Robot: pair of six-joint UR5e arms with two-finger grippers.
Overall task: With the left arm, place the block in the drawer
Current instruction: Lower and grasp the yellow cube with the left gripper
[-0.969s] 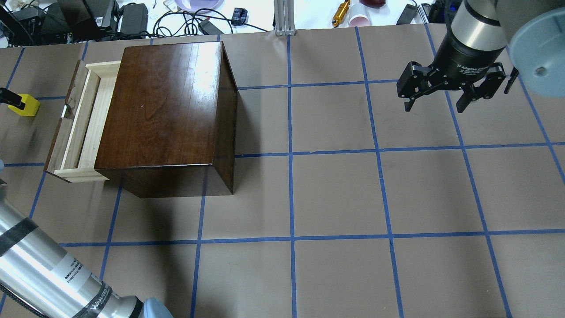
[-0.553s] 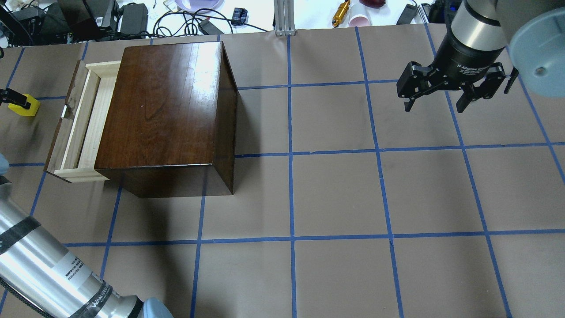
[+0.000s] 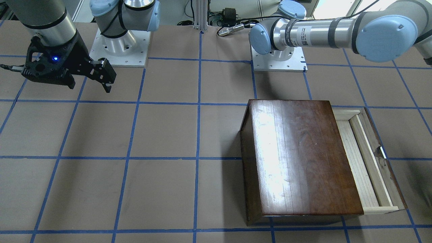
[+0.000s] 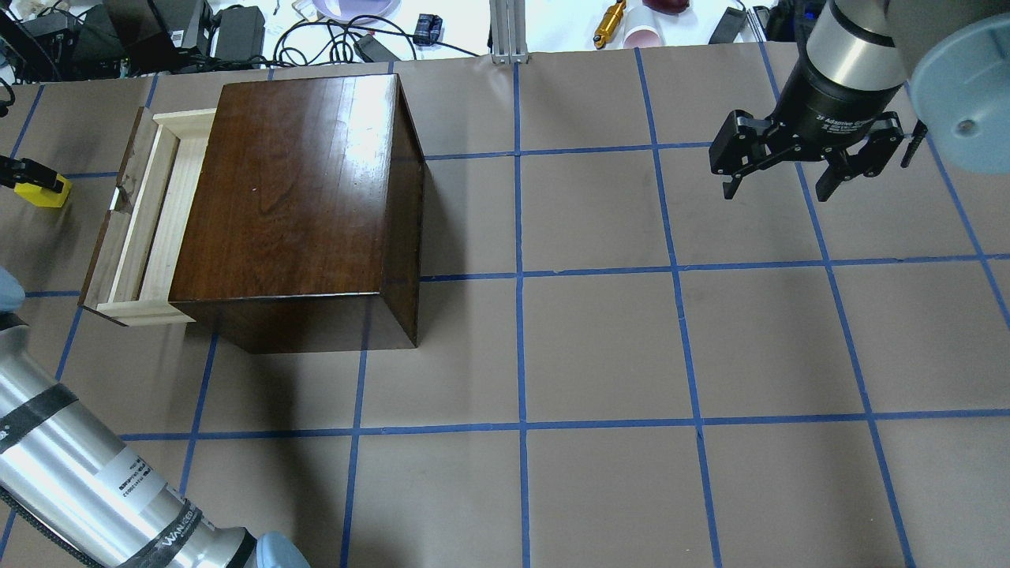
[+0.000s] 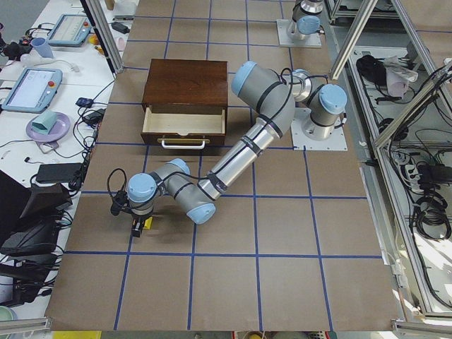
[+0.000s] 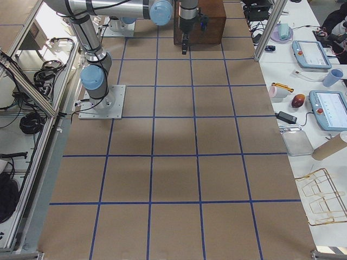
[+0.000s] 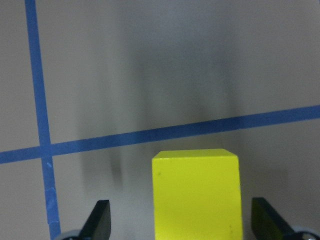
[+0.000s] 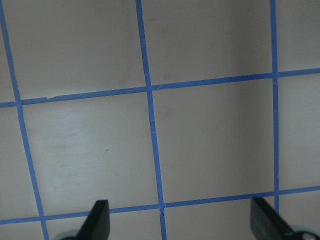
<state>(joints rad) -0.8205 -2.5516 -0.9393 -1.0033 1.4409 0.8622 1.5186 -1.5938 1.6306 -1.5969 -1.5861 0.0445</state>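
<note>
The yellow block (image 7: pixel 196 195) stands on the table between the wide-open fingers of my left gripper (image 7: pixel 182 222), with a gap on each side. In the overhead view the block (image 4: pixel 46 194) sits at the far left edge, left of the drawer, with one black finger (image 4: pixel 24 170) over it. The drawer (image 4: pixel 154 217) is pulled out of the dark brown box (image 4: pixel 296 189) and its pale tray is empty. My right gripper (image 4: pixel 777 193) hangs open and empty above the table at the far right.
The left arm's silver forearm (image 4: pixel 79 481) crosses the lower left corner. Cables and small items (image 4: pixel 331 31) lie beyond the table's far edge. Blue tape lines grid the brown table (image 4: pixel 600 347).
The left gripper's finger has shifted a little further over the block, which now shows less. The left forearm has moved slightly. The right arm has not moved.
</note>
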